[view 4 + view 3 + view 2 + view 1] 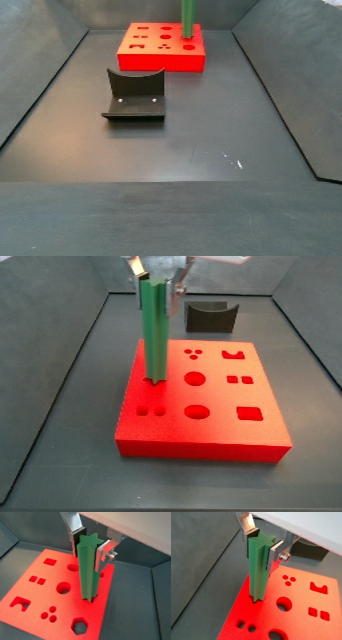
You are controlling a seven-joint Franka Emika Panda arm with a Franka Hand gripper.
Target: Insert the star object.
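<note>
The star object [258, 567] is a long bright green ridged bar, held upright. My gripper [262, 540] is shut on its top end, with a silver finger on each side, as also seen in a wrist view [88, 543]. The bar's lower end meets the top of the red block [298, 614] near one edge, at a hole there [89, 598]. In a side view the bar [154, 331] stands on the block's left part [150, 382], with the gripper [160, 268] at the top edge. In a side view the bar [189, 20] rises from the far red block [163, 50].
The red block [214, 416] has several other shaped holes: round, square, hexagonal and notched. A dark grey curved block [210, 316] stands behind the red block; in a side view it [135, 95] lies mid-floor. Dark bin walls [40, 90] surround the floor.
</note>
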